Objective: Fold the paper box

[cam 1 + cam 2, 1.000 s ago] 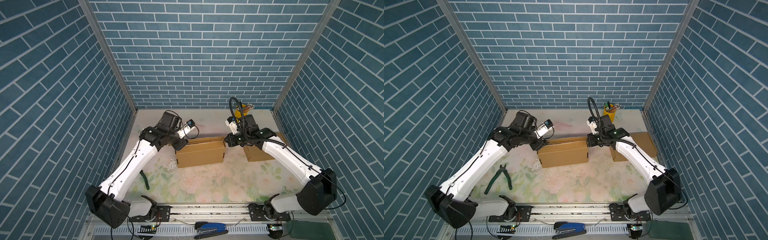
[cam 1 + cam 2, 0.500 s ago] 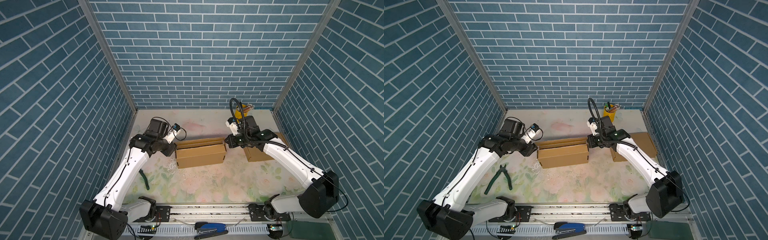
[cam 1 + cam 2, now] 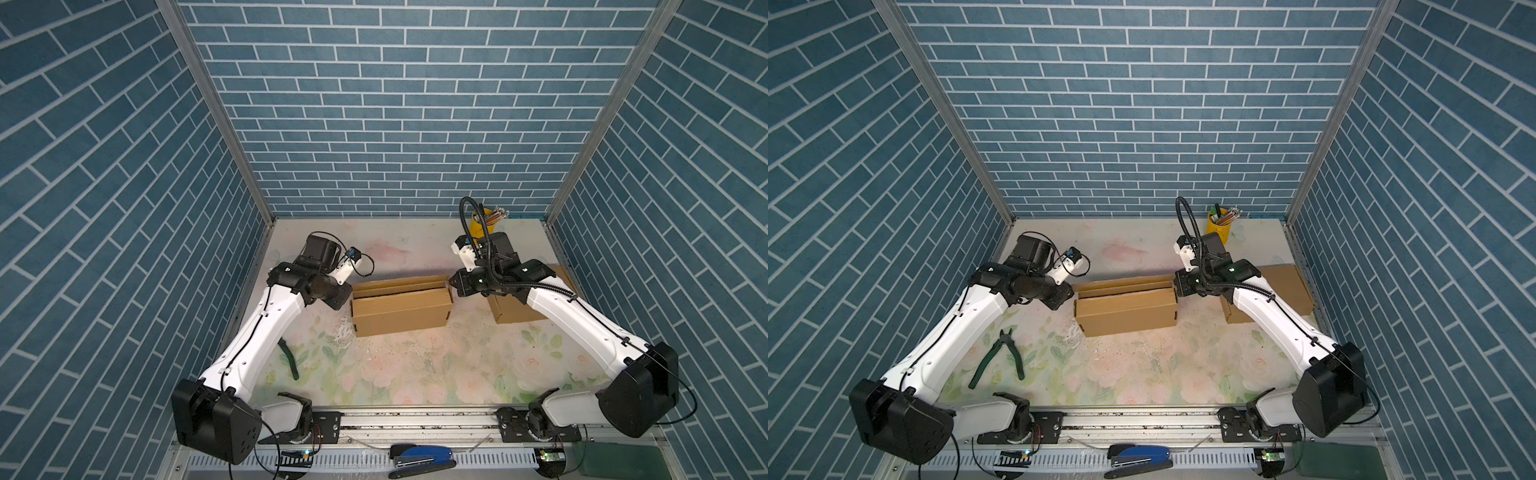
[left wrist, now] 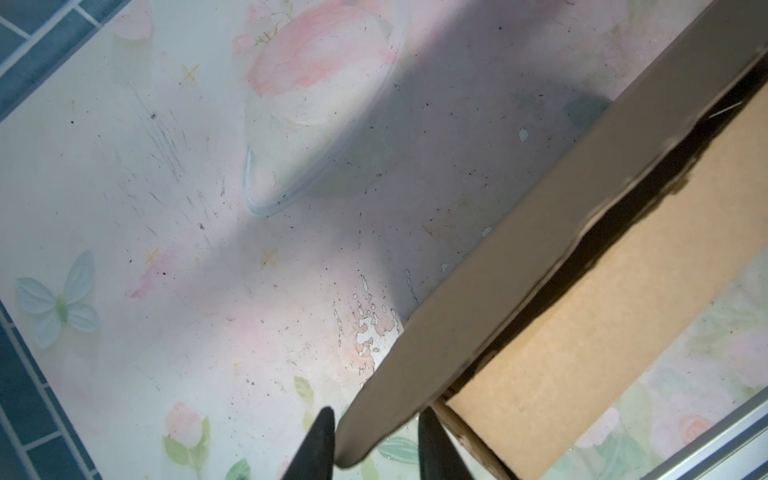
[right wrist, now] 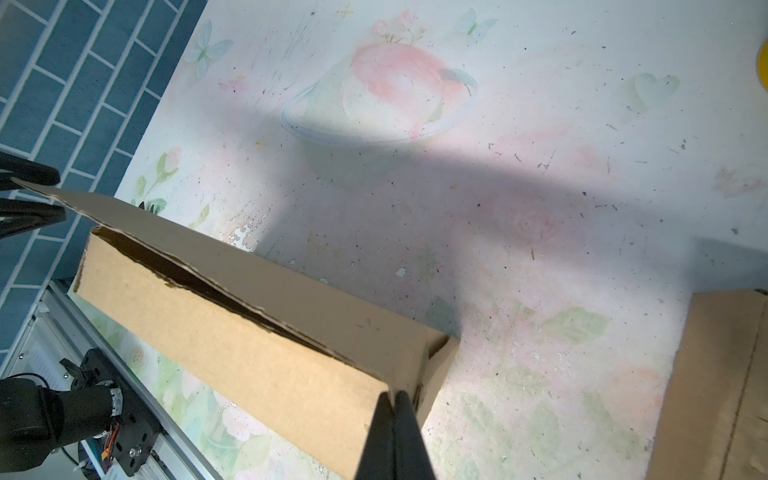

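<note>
Left gripper [image 4: 376,415] back astride flap [image 4: 540,208], right gripper [image 5: 392,399] pinching

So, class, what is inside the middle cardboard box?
Only a dark gap shows beneath the raised flap of the middle cardboard box; flap and walls cover the rest inside.

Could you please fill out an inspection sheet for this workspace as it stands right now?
Surface: floral mat, scuffed and flaking beside the box.
Job's things: paper box mid-table, its long flap raised, not tucked in; second cardboard box near the right wall.
Clutter: pliers on the mat; yellow pen cup at the back; blue stapler at the front edge, off the mat.
Grippers: left gripper open, jaws either side of the flap's left corner; right gripper shut on the flap's right corner.
Cables: black conduit looping above the right arm; thin wire at the left wrist.
Surroundings: blue brick-pattern walls.
</note>
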`<action>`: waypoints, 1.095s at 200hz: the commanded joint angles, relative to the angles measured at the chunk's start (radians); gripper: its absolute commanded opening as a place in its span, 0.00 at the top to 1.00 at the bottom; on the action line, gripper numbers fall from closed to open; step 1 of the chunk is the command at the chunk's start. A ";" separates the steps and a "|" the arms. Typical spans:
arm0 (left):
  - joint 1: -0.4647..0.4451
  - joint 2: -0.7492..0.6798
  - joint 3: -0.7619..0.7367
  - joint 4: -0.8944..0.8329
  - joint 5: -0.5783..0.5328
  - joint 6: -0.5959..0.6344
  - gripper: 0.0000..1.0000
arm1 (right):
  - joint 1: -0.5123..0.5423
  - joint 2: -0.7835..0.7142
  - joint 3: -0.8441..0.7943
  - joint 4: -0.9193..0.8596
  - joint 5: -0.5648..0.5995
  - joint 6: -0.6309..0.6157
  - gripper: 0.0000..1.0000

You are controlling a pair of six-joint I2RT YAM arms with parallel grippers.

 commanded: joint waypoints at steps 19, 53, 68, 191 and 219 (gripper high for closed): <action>0.008 0.029 0.023 0.000 0.046 -0.009 0.77 | 0.008 -0.009 -0.035 -0.018 0.013 0.031 1.00; 0.010 0.052 0.069 -0.042 0.069 -0.036 0.83 | 0.007 -0.006 -0.032 -0.017 0.013 0.033 1.00; 0.009 0.065 0.092 -0.066 0.089 -0.062 0.88 | 0.008 -0.003 -0.029 -0.016 0.013 0.034 1.00; 0.008 0.099 0.088 -0.076 0.208 -0.379 0.98 | 0.010 0.012 -0.024 -0.006 0.014 0.050 1.00; 0.008 0.091 0.062 -0.041 0.236 -0.445 0.97 | 0.011 0.017 -0.027 -0.003 0.014 0.054 1.00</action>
